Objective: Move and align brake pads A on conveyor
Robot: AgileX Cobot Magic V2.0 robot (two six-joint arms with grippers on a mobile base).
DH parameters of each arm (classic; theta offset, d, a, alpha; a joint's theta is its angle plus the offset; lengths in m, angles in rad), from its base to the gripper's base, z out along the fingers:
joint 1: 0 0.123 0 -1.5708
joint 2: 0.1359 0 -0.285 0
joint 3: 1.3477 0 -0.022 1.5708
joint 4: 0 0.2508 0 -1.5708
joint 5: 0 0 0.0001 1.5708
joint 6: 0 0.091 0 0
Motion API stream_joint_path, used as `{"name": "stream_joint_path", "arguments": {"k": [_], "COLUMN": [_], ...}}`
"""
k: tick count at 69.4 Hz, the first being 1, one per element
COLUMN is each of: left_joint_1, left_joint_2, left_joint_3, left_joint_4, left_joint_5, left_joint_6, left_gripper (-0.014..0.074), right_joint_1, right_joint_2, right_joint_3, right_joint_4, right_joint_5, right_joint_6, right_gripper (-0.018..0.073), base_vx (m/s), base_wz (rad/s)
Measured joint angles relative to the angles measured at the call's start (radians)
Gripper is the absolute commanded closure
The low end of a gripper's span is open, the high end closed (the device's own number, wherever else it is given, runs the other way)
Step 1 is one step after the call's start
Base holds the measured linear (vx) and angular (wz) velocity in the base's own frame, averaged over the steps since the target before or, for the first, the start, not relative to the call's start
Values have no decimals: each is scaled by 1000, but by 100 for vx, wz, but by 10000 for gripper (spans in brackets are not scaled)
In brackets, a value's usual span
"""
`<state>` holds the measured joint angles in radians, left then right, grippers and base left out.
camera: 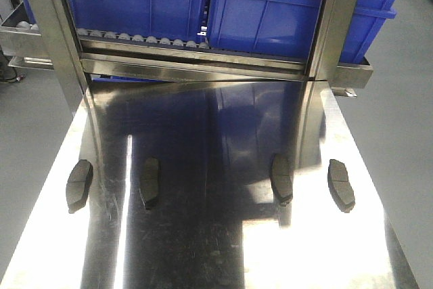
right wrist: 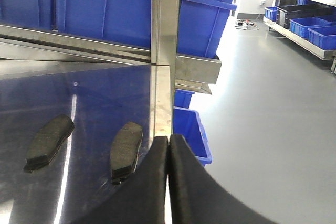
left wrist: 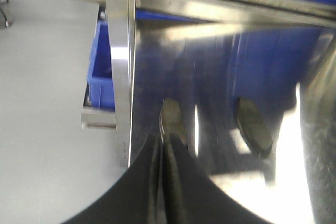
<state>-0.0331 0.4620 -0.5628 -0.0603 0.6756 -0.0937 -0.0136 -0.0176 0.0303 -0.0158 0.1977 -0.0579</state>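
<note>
Exterior front-facing: brake pads A (camera: 150,182) across steel table (camera: 216,255), outermost near edges; left hand (left wrist: 162,144), right hand (right wrist: 168,142) both out of view.

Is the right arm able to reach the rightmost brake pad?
Probably yes: the rightmost brake pad lies uncovered on the steel table, just ahead of the shut right gripper, nothing between.

The worktop (camera: 203,248) is glossy, mirror-like steel; the brake pads A (camera: 150,182) look matt, grainy grey; the bins (camera: 270,11) are smooth blue plastic.
</note>
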Motion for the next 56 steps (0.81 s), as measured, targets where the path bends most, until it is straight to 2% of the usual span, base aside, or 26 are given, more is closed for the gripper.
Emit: {"name": "stream_joint_path", "arguments": {"k": [9, 17, 26, 36, 42, 48, 56], "left_joint_1": [0, 0, 0, 0, 0, 0, 0], "left_joint_2": [25, 48, 66, 75, 75, 75, 75], "left_joint_3": [0, 0, 0, -1, -1, -1, -1], "left_joint_4": [2, 5, 6, 6, 6, 6, 6], "left_joint_5": [20, 21, 21, 20, 19, 18, 21], "left_joint_6": [-4, -4, 4, 5, 5, 5, 5], "left_gripper": [582, 513, 381, 180, 103, 69, 74], "right_joint_1": [0, 0, 0, 0, 0, 0, 0], "right_joint_2": [0, 0, 0, 0, 0, 0, 0], "right_joint_3": [0, 0, 0, 0, 0, 0, 0], "right_joint_4": [0, 0, 0, 0, 0, 0, 0], "right_joint_5": [0, 0, 0, 0, 0, 0, 0], "right_joint_6": [0, 0, 0, 0, 0, 0, 0], "right_gripper": [568, 568, 568, 568, 568, 568, 568], "base_vx": [0, 0, 0, 0, 0, 0, 0], "base_wz": [0, 0, 0, 0, 0, 0, 0]}}
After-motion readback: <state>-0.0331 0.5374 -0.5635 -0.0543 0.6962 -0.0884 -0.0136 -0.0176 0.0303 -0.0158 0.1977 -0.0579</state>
